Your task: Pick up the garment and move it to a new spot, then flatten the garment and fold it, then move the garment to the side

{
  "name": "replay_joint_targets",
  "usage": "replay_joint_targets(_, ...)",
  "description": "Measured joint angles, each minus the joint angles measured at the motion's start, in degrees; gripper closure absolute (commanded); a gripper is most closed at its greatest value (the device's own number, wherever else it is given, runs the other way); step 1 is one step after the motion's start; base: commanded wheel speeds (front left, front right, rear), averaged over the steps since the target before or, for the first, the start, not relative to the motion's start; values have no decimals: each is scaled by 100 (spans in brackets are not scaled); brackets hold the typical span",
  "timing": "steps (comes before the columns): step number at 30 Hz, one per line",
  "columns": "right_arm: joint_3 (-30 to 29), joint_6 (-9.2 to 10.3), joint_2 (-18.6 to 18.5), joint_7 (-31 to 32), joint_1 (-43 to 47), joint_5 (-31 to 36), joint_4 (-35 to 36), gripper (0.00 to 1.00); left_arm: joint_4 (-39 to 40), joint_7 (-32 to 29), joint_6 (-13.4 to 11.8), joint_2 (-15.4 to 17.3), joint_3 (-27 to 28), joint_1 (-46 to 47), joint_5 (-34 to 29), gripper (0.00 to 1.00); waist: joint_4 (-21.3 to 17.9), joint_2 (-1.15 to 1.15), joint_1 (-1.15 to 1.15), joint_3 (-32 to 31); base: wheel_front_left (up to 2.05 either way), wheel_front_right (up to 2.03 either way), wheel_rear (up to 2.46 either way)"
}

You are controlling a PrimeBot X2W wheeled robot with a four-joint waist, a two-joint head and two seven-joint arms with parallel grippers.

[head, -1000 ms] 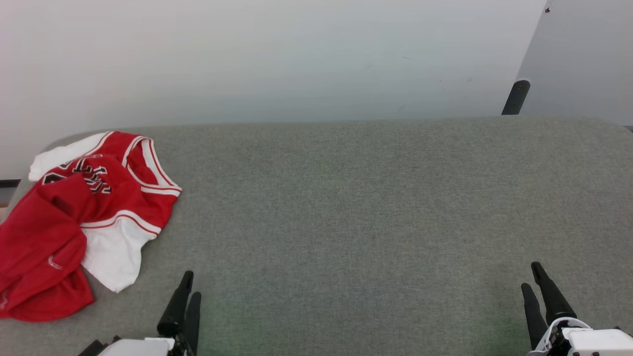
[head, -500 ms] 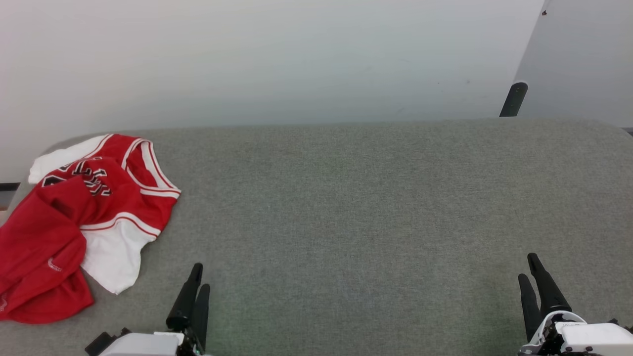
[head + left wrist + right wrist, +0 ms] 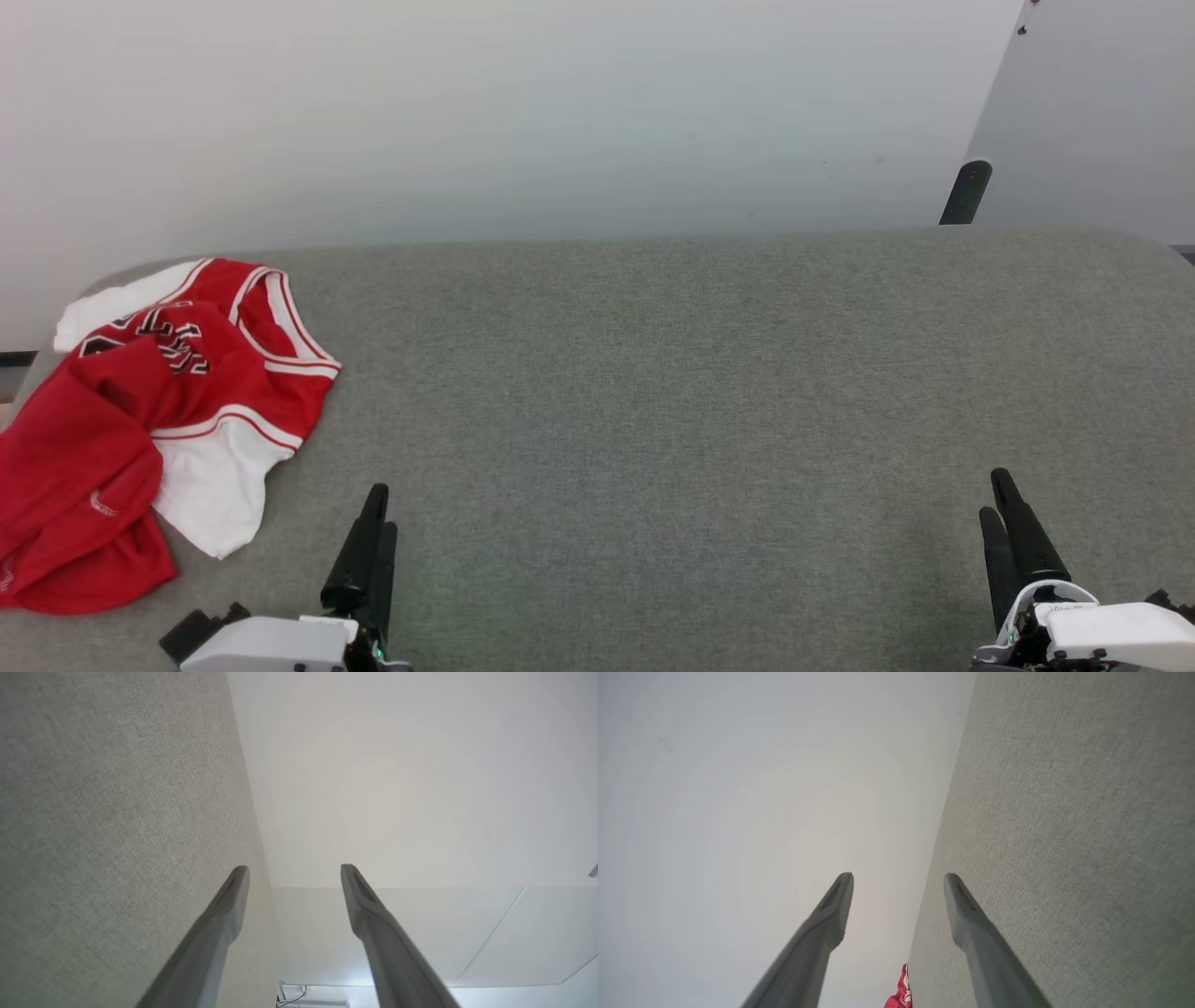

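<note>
Fingers [image 3: 219,924] spread and empty on my left gripper [image 3: 383,511] and right gripper [image 3: 993,495], both low, pointing forward over the gray table [image 3: 653,373]. I see the garment [image 3: 219,387], red with white sleeves, crumpled at far left.

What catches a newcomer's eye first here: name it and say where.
The crumpled red-and-white garment at the far left of the grey table stands out first. Next come the left tool and right tool, both open and empty, low in the head view.
</note>
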State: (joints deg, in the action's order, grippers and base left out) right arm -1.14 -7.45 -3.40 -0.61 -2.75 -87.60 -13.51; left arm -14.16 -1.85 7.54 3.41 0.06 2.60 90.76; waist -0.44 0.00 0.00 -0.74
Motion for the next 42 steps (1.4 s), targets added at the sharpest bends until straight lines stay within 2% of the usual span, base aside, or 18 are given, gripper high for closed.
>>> replay_joint_targets(8, 147, 0, -87, -202, -6, 458, 22, 0, -32, 297, -34, 188, -285, 74, -588, 0, -6, 0, 0, -30, 0, 0, 0)
replay_joint_targets(15, 237, 0, -158, -372, -15, 1182, 22, 0, -133, 583, -126, 354, -553, 162, -1349, 0, -10, 0, 0, -58, 0, 0, 0)
replay_joint_targets(24, 282, 0, -202, -548, -52, 2611, 21, 0, -216, 800, -280, 495, -743, 246, -2512, 0, -12, 0, 0, -89, 0, 0, 0)
replay_joint_targets(42, 64, -1, -103, -832, -74, 5578, 99, 0, 281, 1077, -432, 341, -403, 250, -5414, 0, -16, 0, 0, -143, 0, 0, 0)
